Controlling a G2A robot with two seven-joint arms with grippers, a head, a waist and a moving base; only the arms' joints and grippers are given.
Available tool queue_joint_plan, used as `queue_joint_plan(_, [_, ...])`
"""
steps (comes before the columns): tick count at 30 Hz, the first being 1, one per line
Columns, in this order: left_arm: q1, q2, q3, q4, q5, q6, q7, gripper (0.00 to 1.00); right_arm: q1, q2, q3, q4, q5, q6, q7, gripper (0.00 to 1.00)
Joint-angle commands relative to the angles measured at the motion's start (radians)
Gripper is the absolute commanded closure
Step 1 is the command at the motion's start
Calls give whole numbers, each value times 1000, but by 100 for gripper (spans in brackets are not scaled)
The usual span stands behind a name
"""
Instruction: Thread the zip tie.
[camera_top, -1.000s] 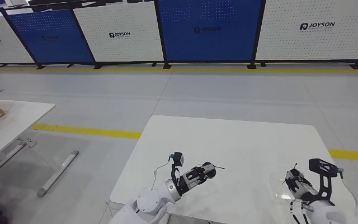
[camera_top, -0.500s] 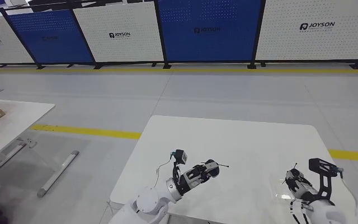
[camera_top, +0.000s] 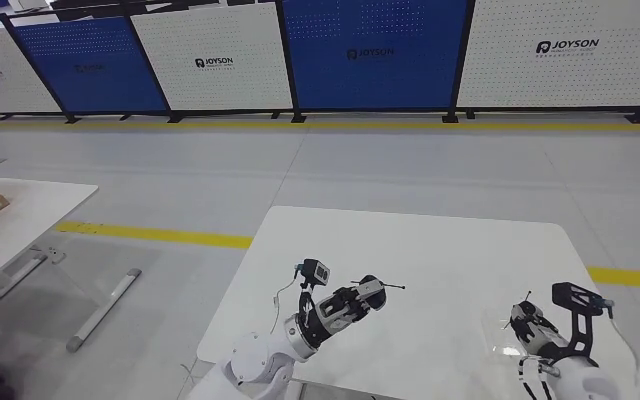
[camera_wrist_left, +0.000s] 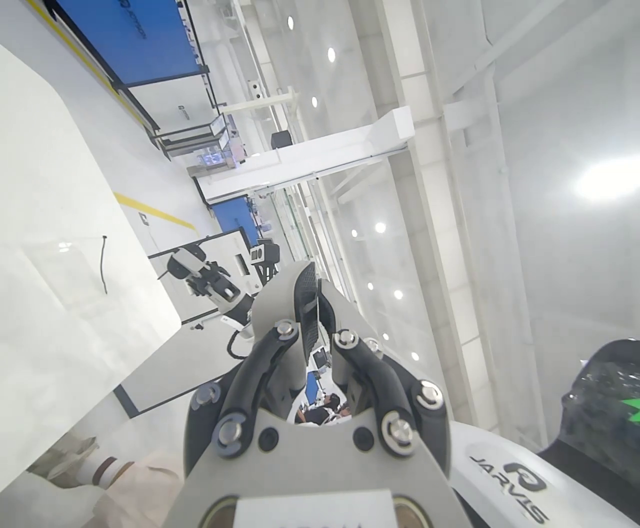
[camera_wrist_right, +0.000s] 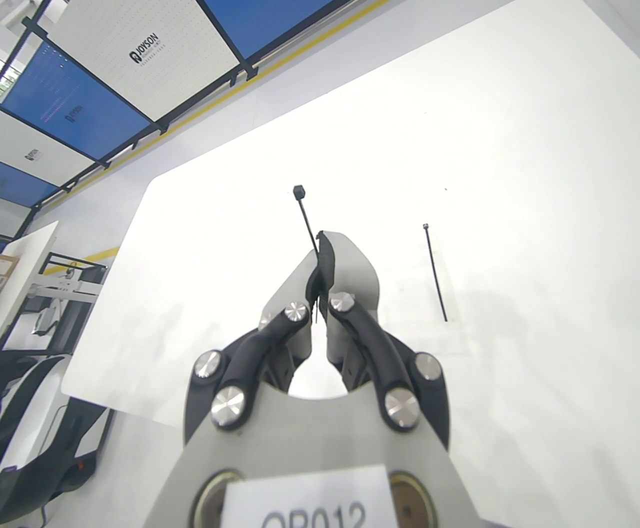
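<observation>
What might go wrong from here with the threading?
The left gripper pinches the left zip tie, the right gripper the right zip tie, far apart; aligning such thin ends may miss. The right zip tie juts far out and might pivot. The spare zip tie on the table could be swept.

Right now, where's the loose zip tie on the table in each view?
Left wrist view: loose zip tie lying on the clear sheet.
Right wrist view: loose zip tie beside the right gripper.
Top view: too thin to make out.
Shared landmark: the clear sheet under it.
</observation>
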Motion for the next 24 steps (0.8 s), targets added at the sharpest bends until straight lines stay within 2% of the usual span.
queue_joint_plan(1, [0, 0, 0, 0, 0, 0, 0, 100, 0, 0, 0, 0, 0, 0, 0, 100])
queue_joint_plan(2, [-1, 0, 1, -1, 3, 2, 1, 100, 0, 0, 0, 0, 0, 0, 0, 100])
queue_joint_plan(4, [-10, 0, 19, -8, 68, 20, 8, 100, 0, 0, 0, 0, 0, 0, 0, 100])
queue_joint_plan(7, [-25, -4, 65, -2, 161, 45, 23, 100, 0, 0, 0, 0, 0, 0, 0, 100])
queue_joint_plan(12, [-69, -14, 137, 64, 243, 80, 60, 100, 0, 0, 0, 0, 0, 0, 0, 100])
queue_joint_plan(14, [-96, -18, 158, 104, 336, 105, 107, 100, 0, 0, 0, 0, 0, 0, 0, 100])
queue_joint_plan(15, [-101, -20, 165, 112, 357, 111, 129, 100, 0, 0, 0, 0, 0, 0, 0, 100])
queue_joint_plan(20, [-101, -20, 165, 112, 357, 111, 129, 100, 0, 0, 0, 0, 0, 0, 0, 100])
queue_joint_plan(22, [-101, -20, 165, 112, 357, 111, 129, 100, -5, -5, 2, -15, 9, 5, -96, 100])
queue_joint_plan(24, [-101, -20, 165, 112, 357, 111, 129, 100, -43, -12, 2, -40, 84, -18, -187, 100])
